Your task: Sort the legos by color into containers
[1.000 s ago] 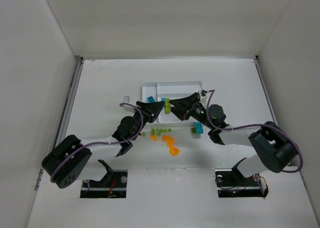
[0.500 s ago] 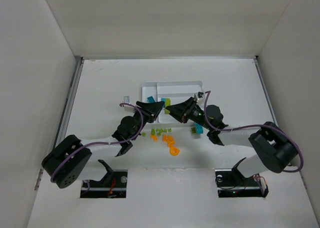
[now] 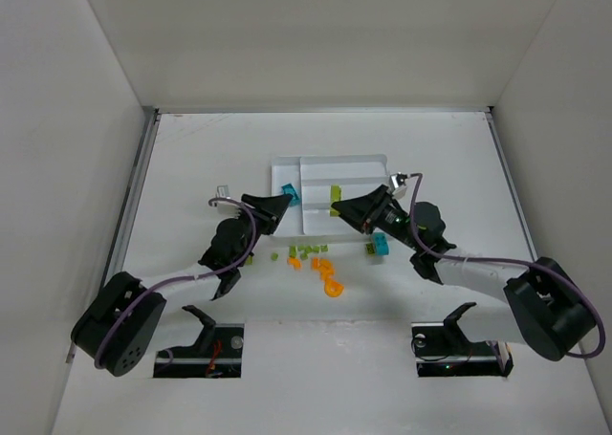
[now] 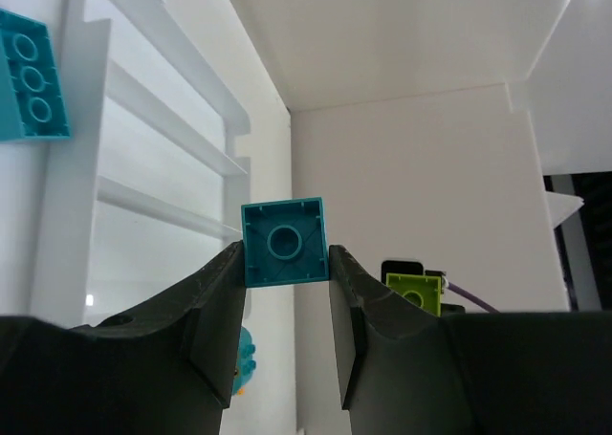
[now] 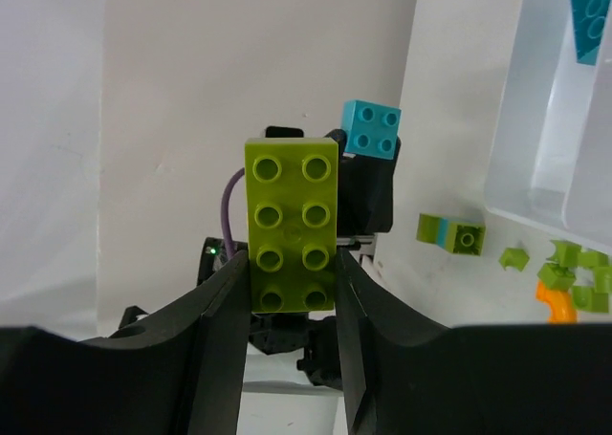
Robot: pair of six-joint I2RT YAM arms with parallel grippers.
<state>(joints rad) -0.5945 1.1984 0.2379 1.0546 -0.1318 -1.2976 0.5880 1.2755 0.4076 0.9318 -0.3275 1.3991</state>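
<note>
Left fingers [image 4: 206, 330] pinch teal brick [image 4: 284, 242]; right fingers [image 5: 210, 358] pinch lime brick [image 5: 292, 225].

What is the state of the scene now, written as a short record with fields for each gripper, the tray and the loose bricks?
left gripper: shut on teal brick
right gripper: shut on lime green brick
tray: white, second teal brick lies inside
table: loose lime green bricks, loose orange bricks, loose teal brick
sorting: not finished
</note>
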